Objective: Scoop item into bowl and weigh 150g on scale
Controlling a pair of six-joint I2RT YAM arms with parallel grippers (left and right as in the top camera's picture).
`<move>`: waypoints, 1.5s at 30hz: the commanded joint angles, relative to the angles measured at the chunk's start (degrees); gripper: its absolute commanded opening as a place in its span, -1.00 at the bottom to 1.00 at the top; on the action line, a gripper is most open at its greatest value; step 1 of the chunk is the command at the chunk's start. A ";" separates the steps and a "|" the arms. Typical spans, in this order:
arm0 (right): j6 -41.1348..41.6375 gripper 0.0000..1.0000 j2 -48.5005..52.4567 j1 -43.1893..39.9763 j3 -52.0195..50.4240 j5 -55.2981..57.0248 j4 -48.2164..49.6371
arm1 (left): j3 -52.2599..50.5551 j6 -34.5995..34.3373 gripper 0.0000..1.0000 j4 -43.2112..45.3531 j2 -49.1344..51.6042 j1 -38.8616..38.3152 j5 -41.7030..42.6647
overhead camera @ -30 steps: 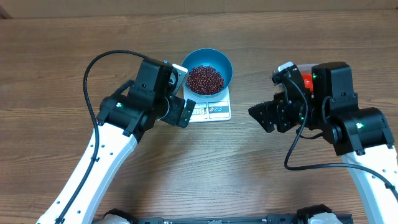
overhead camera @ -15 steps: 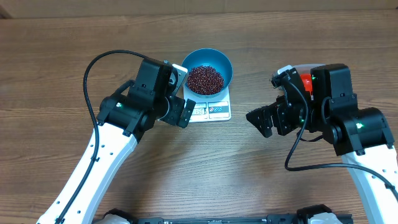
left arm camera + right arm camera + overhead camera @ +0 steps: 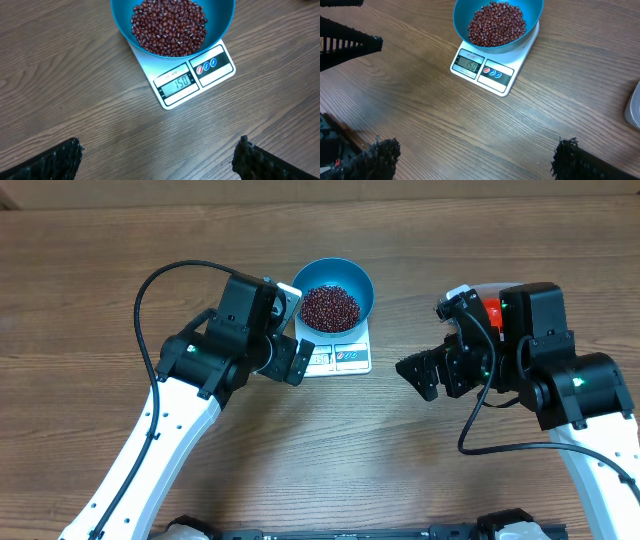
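The blue bowl (image 3: 360,285) stands on the white scale (image 3: 352,358) at the table's middle back, holding a heap of dark red-brown beans (image 3: 330,307). In the left wrist view the beans (image 3: 169,26) cover the bowl's bottom, and the scale's display (image 3: 176,82) reads 150. My left gripper (image 3: 290,340) hovers just left of the scale, open and empty (image 3: 160,157). My right gripper (image 3: 420,370) hangs to the right of the scale, open with nothing between its fingers (image 3: 472,157). It looks at the bowl (image 3: 462,27) and scale (image 3: 495,77) from a distance.
The left arm's black body (image 3: 345,45) shows at the top left of the right wrist view. A pale grey object's edge (image 3: 635,107) pokes in at that view's right border. Bare wood tabletop (image 3: 330,450) lies in front of the scale.
The right gripper's fingers spread a little wider. The left arm, bowl and scale have not moved.
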 commanded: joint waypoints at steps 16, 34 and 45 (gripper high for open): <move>-0.20 1.00 -0.15 0.28 -0.26 0.59 0.13 | 0.76 1.09 0.99 0.07 0.46 -0.04 -0.20; -0.22 1.00 -4.11 0.22 -0.66 3.48 2.40 | 0.76 1.09 0.99 0.09 0.46 -0.04 -0.20; -1.49 1.00 -25.16 0.22 -22.34 3.39 24.09 | 0.76 1.07 0.99 0.09 0.46 -0.04 -0.20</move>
